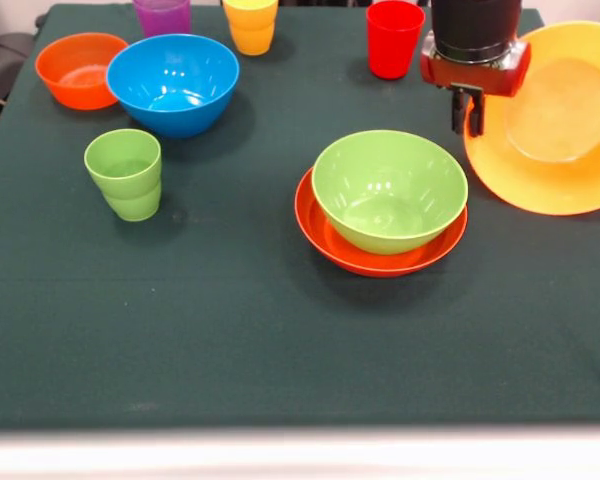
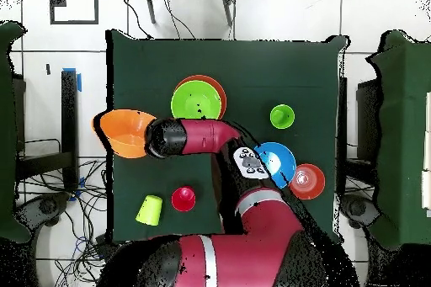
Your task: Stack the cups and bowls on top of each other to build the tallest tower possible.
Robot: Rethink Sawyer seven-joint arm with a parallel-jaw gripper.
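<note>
My gripper [image 1: 470, 118] is shut on the left rim of the large orange-yellow bowl [image 1: 560, 125] and holds it tilted at the table's right side. In the overhead view the gripper [image 2: 154, 138] and the bowl [image 2: 125, 130] are at the left. The green bowl [image 1: 388, 188] sits nested in the wide red-orange bowl [image 1: 325, 240] at mid table. The blue bowl [image 1: 172, 82] and the small orange bowl [image 1: 78, 70] stand at the far left. A light green cup [image 1: 125, 172] stands upright in front of them. The purple cup [image 1: 162, 14], yellow cup [image 1: 250, 25] and red cup [image 1: 394, 38] stand along the far edge.
In the overhead view a yellow-green cup [image 2: 150, 209] stands near the red cup [image 2: 183, 199], close to the robot's base. My arm [image 2: 210, 136] crosses above the table and hides part of the blue bowl [image 2: 282, 164]. A dark green cloth [image 1: 230, 340] covers the table.
</note>
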